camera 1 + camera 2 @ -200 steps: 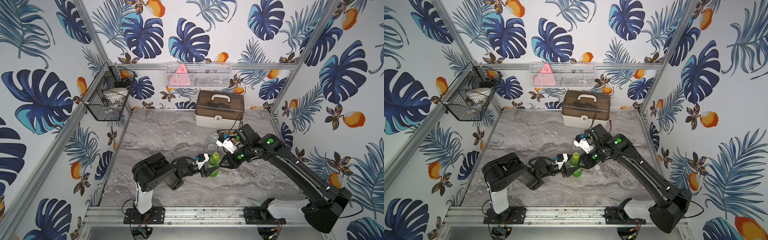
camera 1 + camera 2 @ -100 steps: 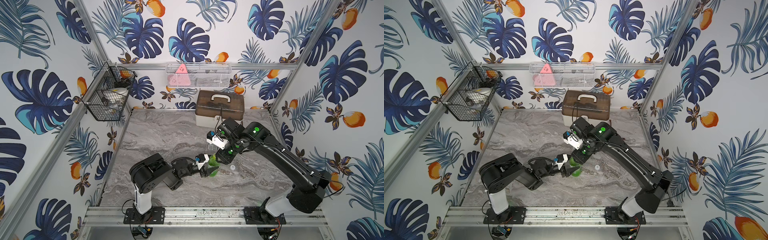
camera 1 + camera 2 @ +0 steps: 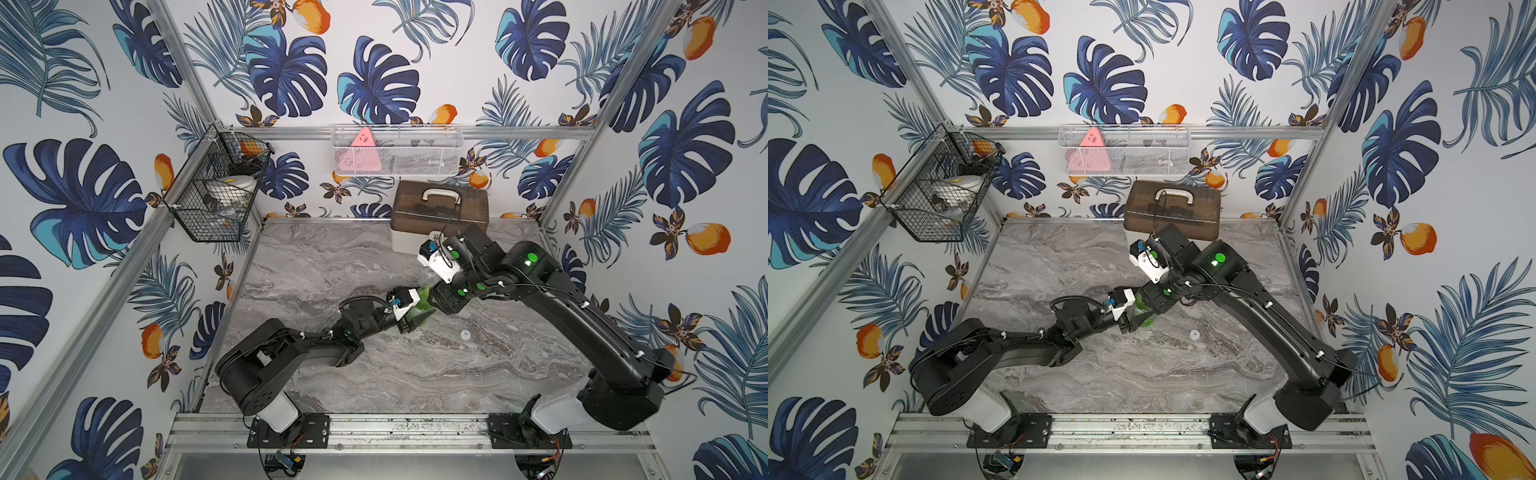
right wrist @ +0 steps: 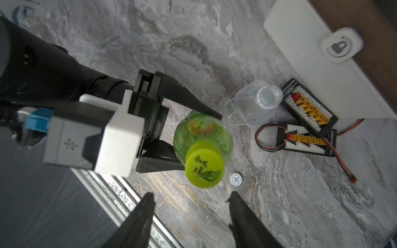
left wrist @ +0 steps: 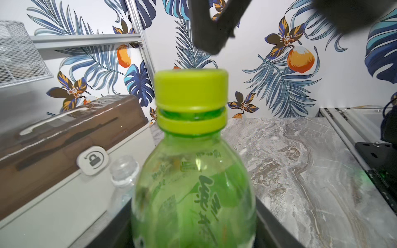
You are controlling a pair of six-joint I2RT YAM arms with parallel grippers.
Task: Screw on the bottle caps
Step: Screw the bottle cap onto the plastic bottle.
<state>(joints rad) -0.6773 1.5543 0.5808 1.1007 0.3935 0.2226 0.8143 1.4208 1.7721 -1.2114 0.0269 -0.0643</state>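
- In both top views the green bottle showed only as a sliver between the two wrists, and its cap was covered by the right arm.
- The clear bottle was hard to make out from above. The right wrist view showed it uncapped, just beyond the green bottle, towards the brown-lidded box at the far edge.
- In the left wrist view the green bottle's base was cut off, and the print on it was blurred.
- The yellow-green cap sat on the green bottle's neck (a thin gap showed above its collar ring). Its dark mark was smeared.
- The left arm lay low across the table, reaching right. The left hand pinched the green bottle's body from both sides and held it upright near the middle.
- The right arm bent in from the right, wrist pointing down. The right hand hung above the cap with fingers spread, touching nothing.
- The whitish cap lay alone on the table, right of the green bottle and nearer.
- Connector boards lay beside the clear bottle.
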